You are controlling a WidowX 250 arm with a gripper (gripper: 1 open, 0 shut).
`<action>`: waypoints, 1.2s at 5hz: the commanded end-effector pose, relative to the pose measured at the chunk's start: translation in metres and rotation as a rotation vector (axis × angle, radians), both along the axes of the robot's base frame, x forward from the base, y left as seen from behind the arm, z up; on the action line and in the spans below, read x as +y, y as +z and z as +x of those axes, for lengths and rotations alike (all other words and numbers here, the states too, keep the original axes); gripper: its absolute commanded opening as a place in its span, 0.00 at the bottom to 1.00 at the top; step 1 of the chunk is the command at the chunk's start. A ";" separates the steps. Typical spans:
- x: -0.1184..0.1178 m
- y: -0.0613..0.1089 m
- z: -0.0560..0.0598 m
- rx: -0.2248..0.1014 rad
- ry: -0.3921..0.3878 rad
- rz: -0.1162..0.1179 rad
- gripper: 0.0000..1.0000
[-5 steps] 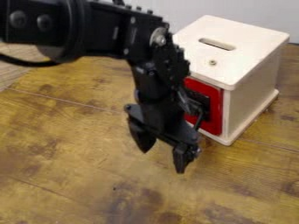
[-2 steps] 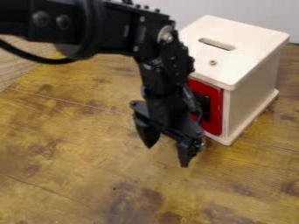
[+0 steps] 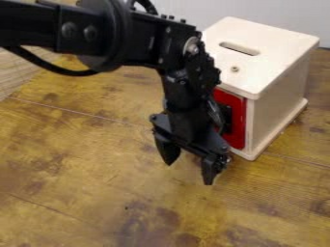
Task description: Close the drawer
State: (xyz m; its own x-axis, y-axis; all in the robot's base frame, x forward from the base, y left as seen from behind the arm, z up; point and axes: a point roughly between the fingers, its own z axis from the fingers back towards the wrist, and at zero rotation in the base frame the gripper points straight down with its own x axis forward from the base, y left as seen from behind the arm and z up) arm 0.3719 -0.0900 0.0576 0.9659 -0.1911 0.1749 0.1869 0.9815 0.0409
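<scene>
Currently, in the camera view, the gripper [image 3: 190, 166] hangs released, its fingertips apart, in front of the cream cabinet [image 3: 267, 72]; the red drawer [image 3: 233, 116] sits in the cabinet's front opening, partly hidden behind the black arm [image 3: 180, 58]

Black arm reaching from upper left, wrist bent downward, claw [image 3: 190, 172] open
</scene>
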 end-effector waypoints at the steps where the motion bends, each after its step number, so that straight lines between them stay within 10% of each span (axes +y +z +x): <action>1: 0.007 0.019 0.007 -0.087 0.019 -0.008 1.00; 6: 0.019 0.020 0.005 -0.165 0.066 -0.007 1.00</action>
State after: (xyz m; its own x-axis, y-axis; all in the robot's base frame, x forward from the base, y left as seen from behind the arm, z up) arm 0.3689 -0.0764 0.0427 0.9617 -0.1371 0.2374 0.1259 0.9901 0.0618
